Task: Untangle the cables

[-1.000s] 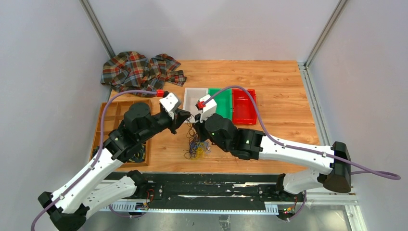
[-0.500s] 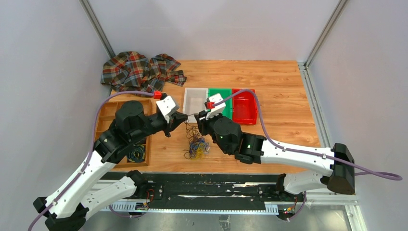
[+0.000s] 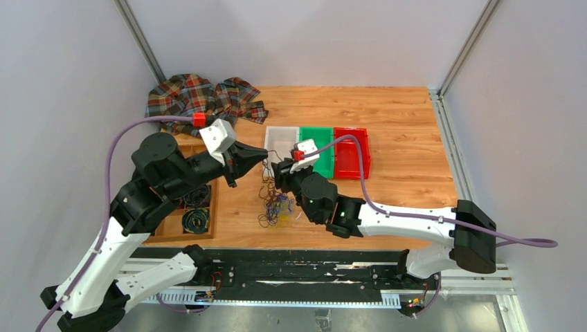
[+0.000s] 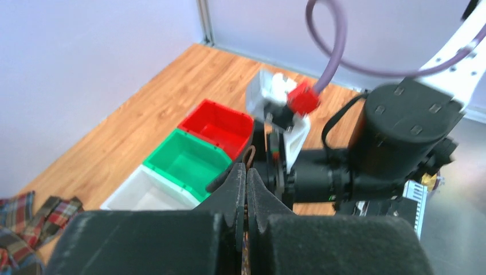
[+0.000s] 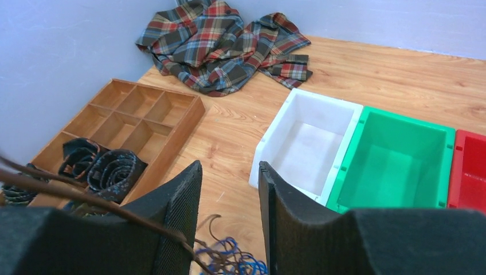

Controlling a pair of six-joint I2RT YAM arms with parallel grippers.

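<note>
Cables [image 3: 277, 206]: one tangled bunch of string-thin wires, dark brown-black, blue and yellow-orange, lying on the wooden counter [image 3: 408, 138] near its middle, just near of the white bin and between the two arms; single dark strands lead from the heap up toward the claws. Left claw [image 3: 262, 158]: pressed fully together just left of the white bin, above the far side of the bunch; the left wrist view shows a thin brown wire loop [image 4: 250, 153] pinched at its tips and standing up from them. Right claw [image 3: 279, 174]: beside the left claw, to its right and slightly nearer, fingers [image 5: 183, 206] parted about halfway with nothing between them; a dark brown strand [image 5: 86, 197] crosses in front of its left finger, and blue wires of the bunch show just below the gap. White bin [image 3: 280, 142], green bin [image 3: 324, 162], red bin [image 3: 346, 159]: set touching in a row, left to right, far of the bunch; all three appear empty. Wooden compartment tray [image 3: 213, 207]: at the left edge of the counter, partly under the left arm, with black coiled bundles [image 5: 114, 166] in its near compartments. Plaid cloth [image 3: 201, 100]: crumpled at the far left corner.
</note>
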